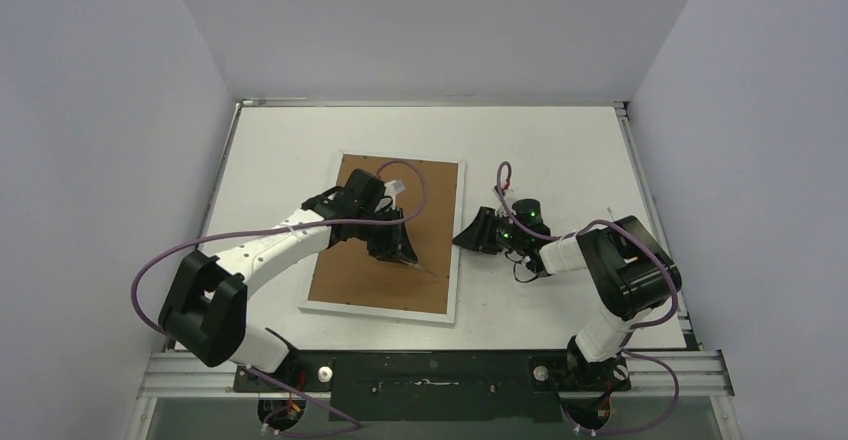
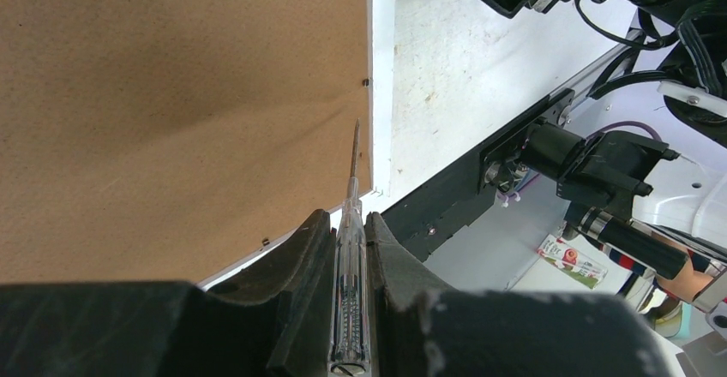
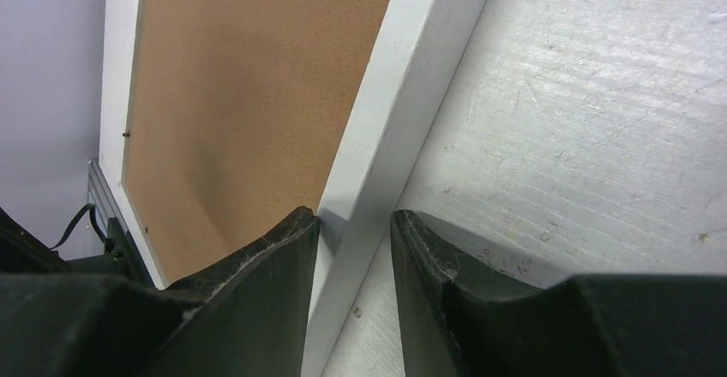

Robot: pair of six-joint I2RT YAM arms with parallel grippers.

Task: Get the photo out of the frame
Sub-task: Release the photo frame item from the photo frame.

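The frame (image 1: 372, 282) lies face down left of the table's middle, its brown back up inside a narrow white border. The photo is hidden under the back. My left gripper (image 1: 396, 244) hovers over the back and is shut on a clear-handled screwdriver (image 2: 352, 223). The screwdriver's tip points at the back's right edge beside a small clip (image 2: 366, 80). My right gripper (image 1: 468, 235) is open at the frame's right side. In the right wrist view its fingertips (image 3: 302, 223) stand on either side of the white border (image 3: 403, 94).
Small clips (image 3: 126, 134) dot the back's rim. White table (image 1: 560, 150) lies right of and behind the frame. Grey walls close three sides. A metal rail and black base plate (image 1: 430, 370) run along the near edge. The right arm's base (image 2: 600, 167) shows beyond the frame's corner.
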